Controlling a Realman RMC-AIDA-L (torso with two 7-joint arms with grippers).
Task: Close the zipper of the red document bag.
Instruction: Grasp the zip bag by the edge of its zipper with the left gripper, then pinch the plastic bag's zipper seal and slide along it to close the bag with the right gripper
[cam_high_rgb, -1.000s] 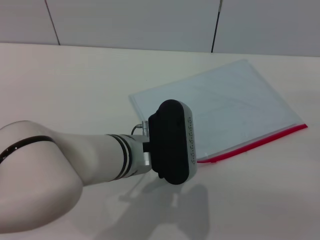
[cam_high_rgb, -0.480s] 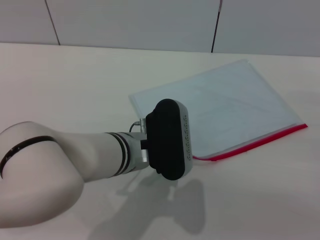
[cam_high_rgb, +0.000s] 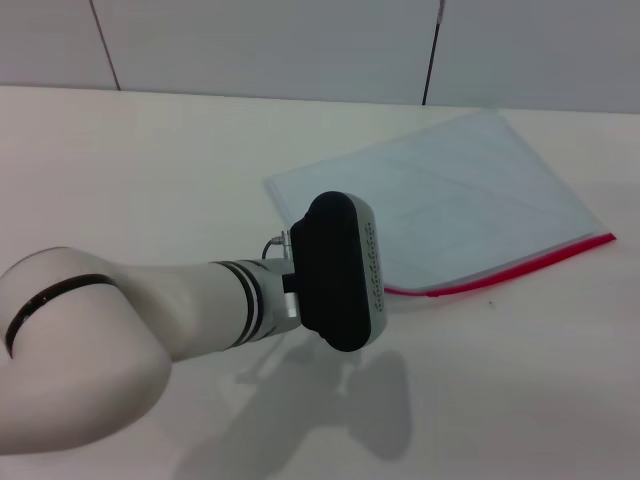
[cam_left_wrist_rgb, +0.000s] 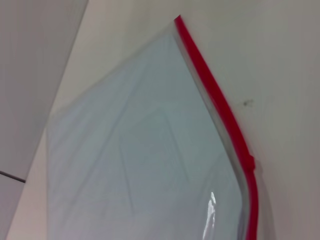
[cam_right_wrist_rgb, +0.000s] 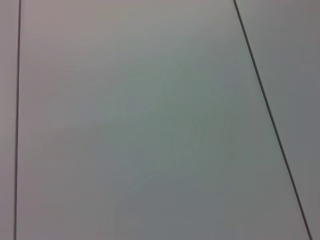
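Note:
The red document bag lies flat on the table to the right of centre, a translucent pale blue pouch. Its zipper is the thin red strip along the near long edge. My left arm reaches in from the left, and its black wrist housing covers the bag's near left corner and hides the left gripper. In the left wrist view the bag fills the picture, with the zipper along one side and a small red bump on it. The right gripper is out of view.
The pale table stretches out to the left and in front of the bag. A grey panelled wall stands behind it. A tiny dark speck lies just in front of the zipper. The right wrist view shows only wall panels.
The left wrist has drawn slightly left and away from me. The bag has shifted with it, and its red edge now lies a little farther from me.

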